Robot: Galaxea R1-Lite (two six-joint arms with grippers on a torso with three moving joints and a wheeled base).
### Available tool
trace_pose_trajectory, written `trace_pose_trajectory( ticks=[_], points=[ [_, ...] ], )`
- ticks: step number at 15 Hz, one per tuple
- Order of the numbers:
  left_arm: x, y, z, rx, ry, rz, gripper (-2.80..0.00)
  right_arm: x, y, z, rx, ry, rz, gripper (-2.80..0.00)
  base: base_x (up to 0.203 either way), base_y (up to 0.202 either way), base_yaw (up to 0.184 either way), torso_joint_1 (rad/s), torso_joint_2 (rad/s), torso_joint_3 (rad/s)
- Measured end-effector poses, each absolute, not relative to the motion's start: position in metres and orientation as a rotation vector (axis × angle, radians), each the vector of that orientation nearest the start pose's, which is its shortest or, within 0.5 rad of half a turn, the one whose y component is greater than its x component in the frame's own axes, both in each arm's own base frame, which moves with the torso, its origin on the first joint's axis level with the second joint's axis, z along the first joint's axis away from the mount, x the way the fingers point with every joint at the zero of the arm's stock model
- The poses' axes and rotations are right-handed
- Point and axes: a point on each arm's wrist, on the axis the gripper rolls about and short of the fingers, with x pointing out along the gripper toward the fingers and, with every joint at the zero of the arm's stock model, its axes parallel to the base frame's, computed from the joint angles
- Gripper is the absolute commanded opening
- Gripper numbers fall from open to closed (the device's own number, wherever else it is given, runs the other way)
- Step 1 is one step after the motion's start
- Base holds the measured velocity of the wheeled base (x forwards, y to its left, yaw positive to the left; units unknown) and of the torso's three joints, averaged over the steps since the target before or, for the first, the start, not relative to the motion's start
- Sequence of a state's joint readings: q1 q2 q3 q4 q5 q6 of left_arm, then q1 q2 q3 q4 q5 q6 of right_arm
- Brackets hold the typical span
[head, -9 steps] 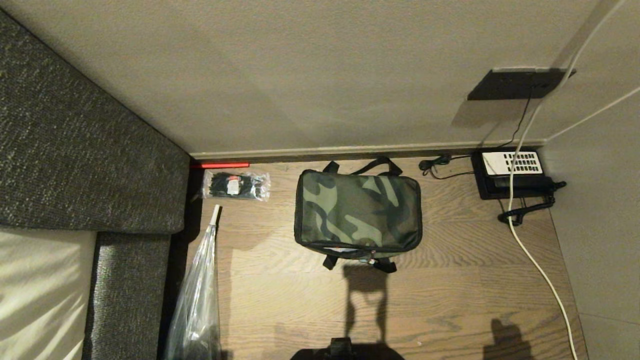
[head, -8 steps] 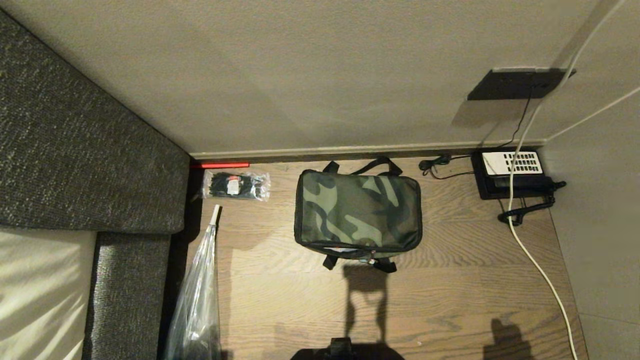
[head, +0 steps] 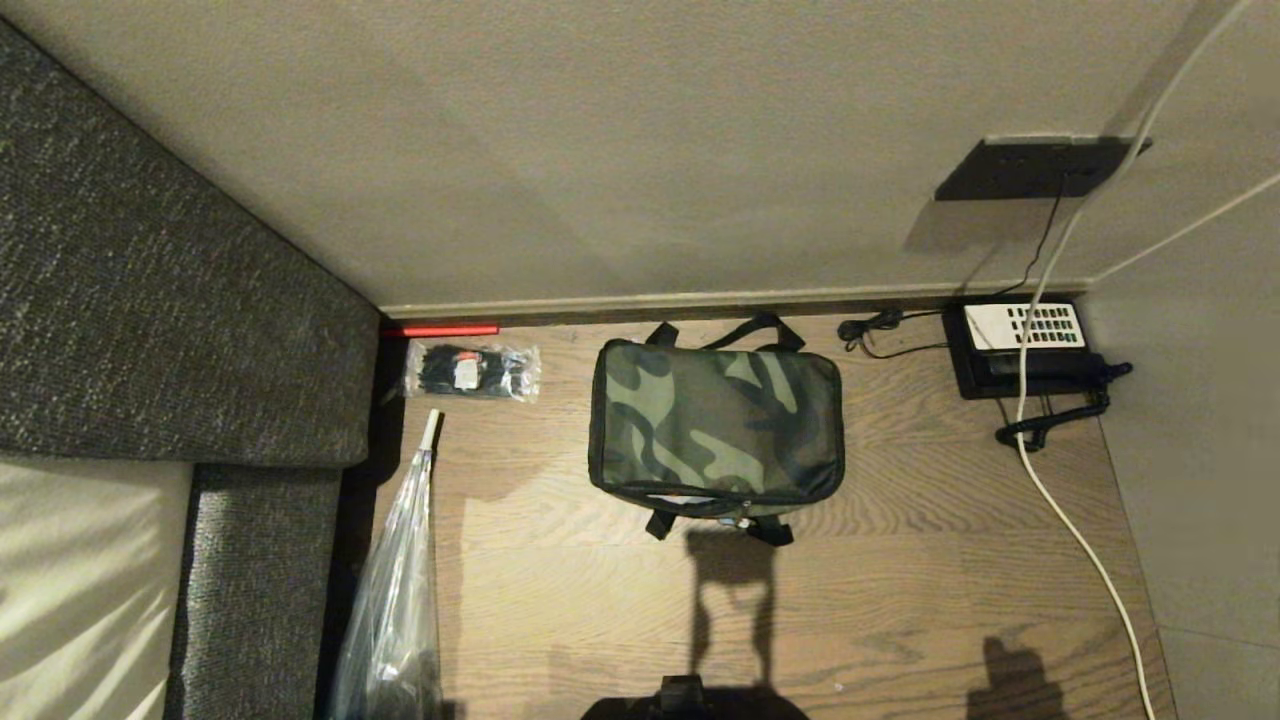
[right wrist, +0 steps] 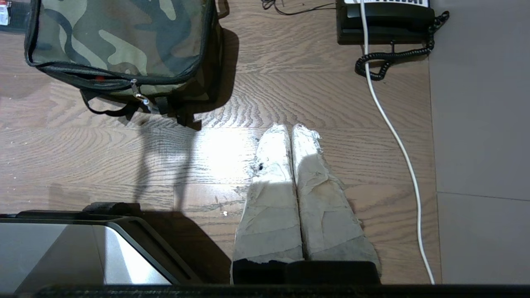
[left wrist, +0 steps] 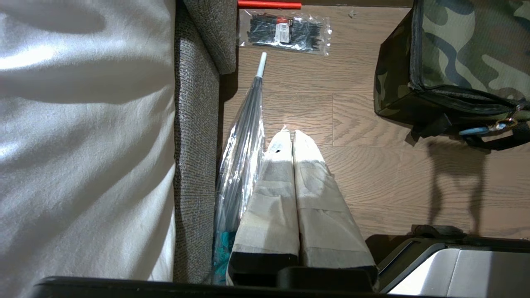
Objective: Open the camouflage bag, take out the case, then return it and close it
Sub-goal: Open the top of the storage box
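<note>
The bag (head: 715, 425) sat partly unzipped on the floor (head: 900, 580), by the wall. It looked soft; its zip pull (right wrist: 138, 96) was the best hold. Both grippers (left wrist: 293, 136) (right wrist: 290, 130) hung short of the bag, fingers pressed together, empty.

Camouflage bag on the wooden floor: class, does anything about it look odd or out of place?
The camouflage bag stands upright with its lid down, but a thin red sliver shows at the front zip seam, so it may not be fully zipped.
</note>
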State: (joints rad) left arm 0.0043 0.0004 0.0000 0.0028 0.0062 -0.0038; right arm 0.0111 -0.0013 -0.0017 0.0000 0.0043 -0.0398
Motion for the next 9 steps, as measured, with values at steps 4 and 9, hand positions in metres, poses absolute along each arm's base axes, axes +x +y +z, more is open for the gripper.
trace_pose_trajectory(
  ticks=[4, 9],
  points=[
    [-0.0228, 0.0001, 0.0752, -0.006, 0.004, 0.011, -2.8, -0.023, -0.0002, 0.0759, -0.04, -0.003, 0.016, -2.8, 0.0, 0.0, 0.0, 0.0, 0.0, 0.0],
    [-0.0228, 0.0, 0.0748, -0.004, 0.007, 0.01, -2.8, -0.023, -0.0002, 0.0759, -0.04, -0.003, 0.016, -2.8, 0.0, 0.0, 0.0, 0.0, 0.0, 0.0]
  ],
)
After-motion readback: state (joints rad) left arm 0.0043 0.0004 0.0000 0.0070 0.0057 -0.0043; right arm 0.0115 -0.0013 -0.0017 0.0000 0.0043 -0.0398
